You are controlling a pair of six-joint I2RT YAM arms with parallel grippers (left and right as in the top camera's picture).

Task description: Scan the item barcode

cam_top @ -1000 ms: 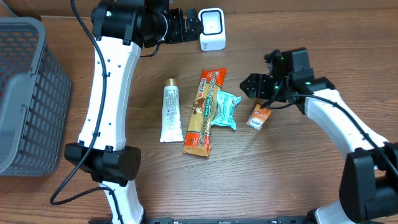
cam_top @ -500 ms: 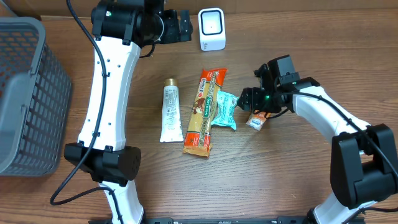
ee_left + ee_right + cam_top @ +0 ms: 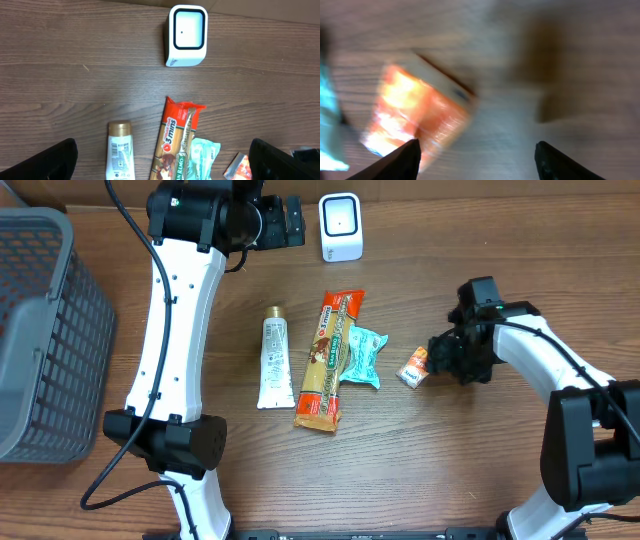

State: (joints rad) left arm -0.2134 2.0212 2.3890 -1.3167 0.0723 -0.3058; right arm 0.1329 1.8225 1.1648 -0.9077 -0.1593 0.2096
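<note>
A white barcode scanner [image 3: 340,227] [image 3: 186,35] stands at the back of the table. Four items lie in a row in front of it: a white tube [image 3: 272,363] [image 3: 121,157], a long orange pasta pack [image 3: 327,360] [image 3: 175,145], a teal packet [image 3: 362,357] [image 3: 202,160] and a small orange packet [image 3: 415,367] [image 3: 415,110]. My right gripper [image 3: 440,358] [image 3: 477,150] is open, low over the table just right of the orange packet; one fingertip [image 3: 402,160] is at the packet's edge. My left gripper [image 3: 290,222] [image 3: 162,152] hangs open, left of the scanner, holding nothing.
A grey mesh basket [image 3: 40,330] takes up the table's left side. The left arm's white links [image 3: 170,330] run from the front edge up past the tube. Bare wood lies right of the orange packet and along the front.
My right gripper has swung from above the orange and teal packets to the orange packet's right side and come down low. My left gripper drew slightly left, away from the scanner.
</note>
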